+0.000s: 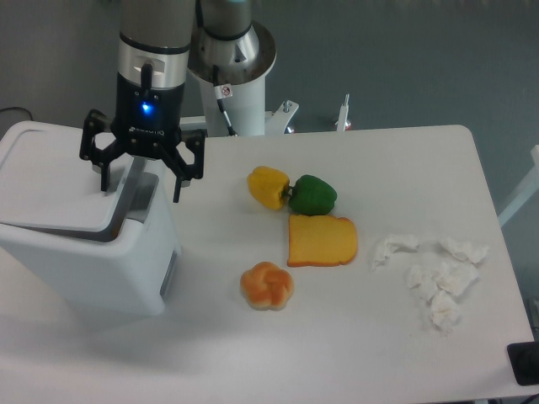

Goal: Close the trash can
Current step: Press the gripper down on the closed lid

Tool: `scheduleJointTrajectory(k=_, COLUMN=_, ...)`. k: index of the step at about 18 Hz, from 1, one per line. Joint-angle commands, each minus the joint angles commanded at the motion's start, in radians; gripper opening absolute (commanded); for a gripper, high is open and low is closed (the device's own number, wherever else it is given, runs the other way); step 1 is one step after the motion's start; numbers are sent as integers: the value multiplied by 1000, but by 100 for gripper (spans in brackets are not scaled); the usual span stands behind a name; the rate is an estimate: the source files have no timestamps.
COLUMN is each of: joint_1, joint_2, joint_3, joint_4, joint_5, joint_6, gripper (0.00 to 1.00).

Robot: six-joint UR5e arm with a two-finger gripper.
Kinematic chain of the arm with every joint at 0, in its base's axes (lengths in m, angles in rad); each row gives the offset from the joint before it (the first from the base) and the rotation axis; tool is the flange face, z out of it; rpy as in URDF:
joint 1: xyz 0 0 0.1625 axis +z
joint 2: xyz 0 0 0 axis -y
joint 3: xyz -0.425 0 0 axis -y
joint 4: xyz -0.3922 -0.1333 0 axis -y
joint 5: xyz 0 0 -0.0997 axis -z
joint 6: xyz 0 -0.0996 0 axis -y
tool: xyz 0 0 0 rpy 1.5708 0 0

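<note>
The white trash can (pixel 93 261) stands at the left of the table. Its flat lid (pixel 50 181) lies nearly level over the bin, with a narrow gap still showing along its right edge by the grey latch tab (pixel 141 198). My gripper (pixel 141 181) hangs over that right edge, open, its fingers spread wide with one fingertip (pixel 105 181) over the lid and the other (pixel 178 192) beyond the bin's right side. Nothing is held between them.
A yellow pepper (pixel 268 186) and a green pepper (pixel 312 194) lie mid-table, with a slice of toast (pixel 322 241) and a bun (pixel 267 285) in front of them. Crumpled paper wads (pixel 434 273) lie at the right. The robot base (pixel 229 59) stands at the back.
</note>
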Motion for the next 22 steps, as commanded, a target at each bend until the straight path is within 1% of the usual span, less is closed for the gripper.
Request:
scheduleJointTrajectory(k=7, joint_1=2, joint_2=-20, joint_3=-6, joint_4=0, joint_5=9, joint_6=0, gripper=100)
scheduleJointTrajectory(k=10, joint_1=0, joint_2=-22, joint_3=-9, joint_4=2, joint_5=37, joint_6=2, gripper=100)
scheduleJointTrajectory(k=17, joint_1=2, joint_2=-28, joint_3=-17, joint_4=5, joint_5=38, joint_6=2, gripper=100)
scheduleJointTrajectory(k=19, joint_1=8, joint_2=-26, joint_3=-12, joint_4=3, joint_5=37, joint_6=2, gripper=100)
scheduleJointTrajectory(k=22, joint_1=29, joint_2=-20, joint_3=14, joint_4=-3, joint_5=31, joint_6=3, gripper=100)
